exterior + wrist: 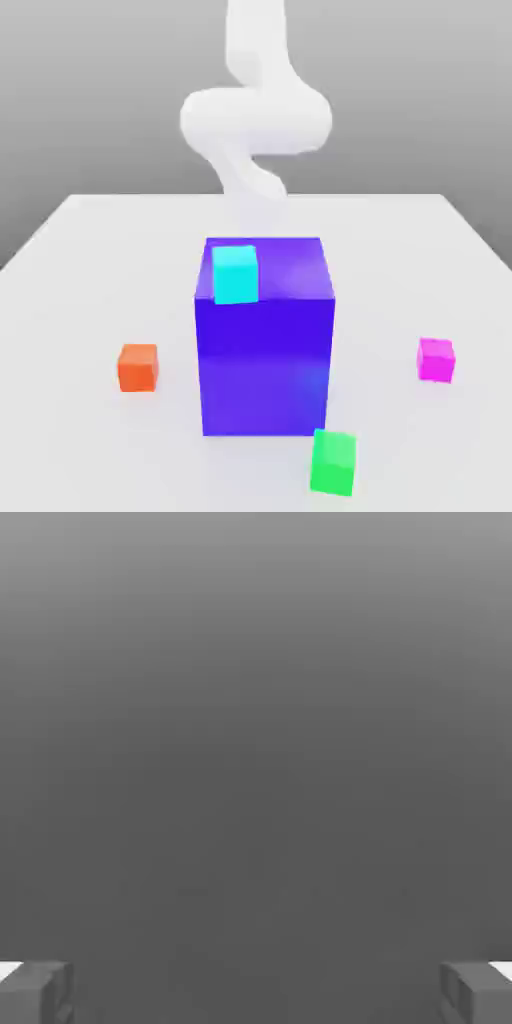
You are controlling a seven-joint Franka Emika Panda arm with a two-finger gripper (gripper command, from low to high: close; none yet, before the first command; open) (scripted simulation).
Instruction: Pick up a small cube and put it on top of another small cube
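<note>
Four small cubes are in the exterior view. A cyan cube (235, 273) rests on top of a large blue block (265, 370), near its front corner on the exterior view's left. An orange cube (138, 367) lies on the table to the block's left, a magenta cube (436, 359) to its right, and a green cube (333, 461) in front of it. My white arm (255, 120) rises behind the block, well above the table. In the hand view my gripper (256, 994) is open, its fingertips (36, 992) far apart with nothing between them.
The white table (90, 260) stretches around the blue block, which stands tall in the middle between the small cubes. A plain grey background lies beyond the table's far edge.
</note>
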